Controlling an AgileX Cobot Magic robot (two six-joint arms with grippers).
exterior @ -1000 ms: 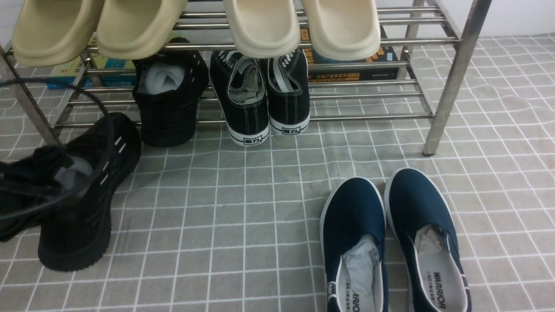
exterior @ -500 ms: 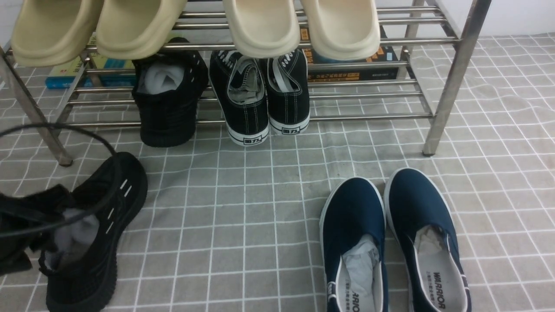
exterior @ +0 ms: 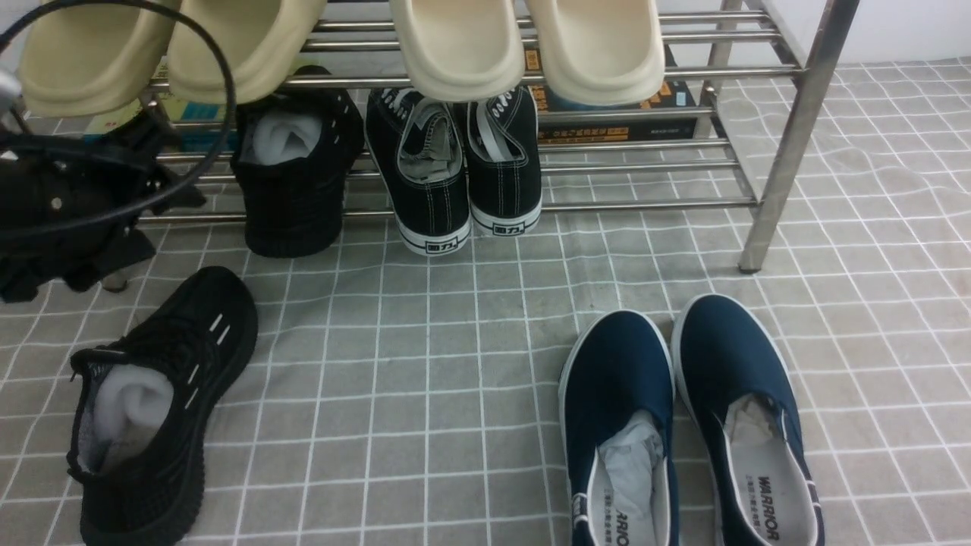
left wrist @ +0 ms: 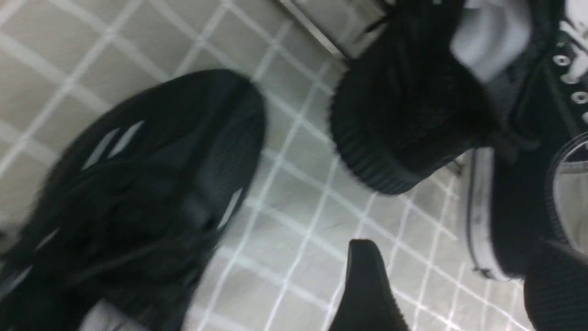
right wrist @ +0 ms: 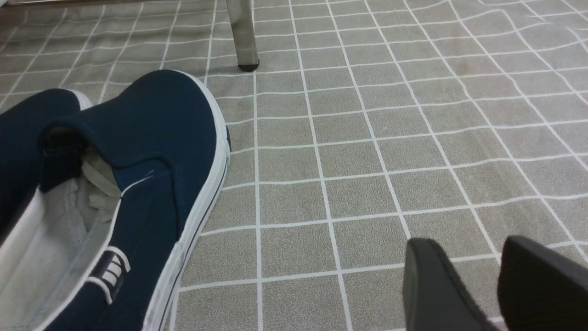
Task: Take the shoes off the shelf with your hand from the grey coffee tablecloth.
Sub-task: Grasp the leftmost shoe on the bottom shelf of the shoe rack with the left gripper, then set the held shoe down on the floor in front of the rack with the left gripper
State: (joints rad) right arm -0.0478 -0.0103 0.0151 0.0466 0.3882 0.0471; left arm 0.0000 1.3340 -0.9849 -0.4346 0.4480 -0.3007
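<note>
Front view: one black mesh shoe [exterior: 152, 394] lies near left on the grey tablecloth [exterior: 455, 364]; its mate [exterior: 292, 182] sits on the lower tier of the shelf [exterior: 793, 136]. Left wrist view: the left gripper [left wrist: 455, 257] has its jaws wide, holding nothing. Right wrist view: the right gripper [right wrist: 466, 248] has its jaws narrowly parted, holding nothing.

1 shoe [exterior: 171, 387] lies on the cloth [exterior: 455, 364] before the shelf [exterior: 795, 136], its mate [exterior: 292, 197] on the lower tier.

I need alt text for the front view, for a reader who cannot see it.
One black mesh shoe lies on the grey checked tablecloth, while its twin stands on the lower tier of the steel shelf beside black canvas sneakers. The left gripper hovers near the shelf's left leg; navy slip-ons sit at right.
</note>
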